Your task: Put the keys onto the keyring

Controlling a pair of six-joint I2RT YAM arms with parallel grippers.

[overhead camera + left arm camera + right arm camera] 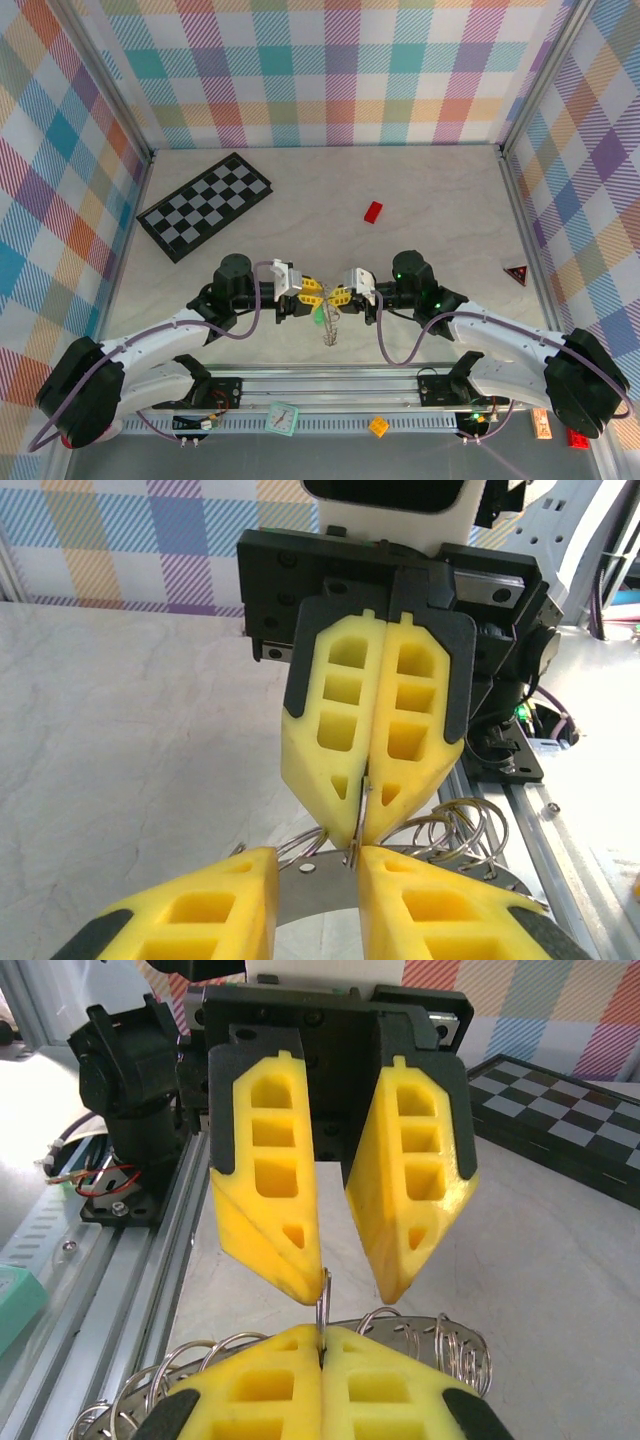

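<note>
R gripper (322, 1338): yellow foam pads pinched on thin coily wire keyring (455, 1348). L gripper (352, 1282) pads slightly apart, gripping nthg afaict.

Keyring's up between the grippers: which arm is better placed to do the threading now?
Left. The right gripper is shut on a loop of the keyring, anchoring it; the left gripper faces it with jaws apart beside that loop, probably free to work.

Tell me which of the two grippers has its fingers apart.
The left gripper: a gap shows between its yellow fingers, while the right gripper is pressed shut on the keyring wire.
</note>
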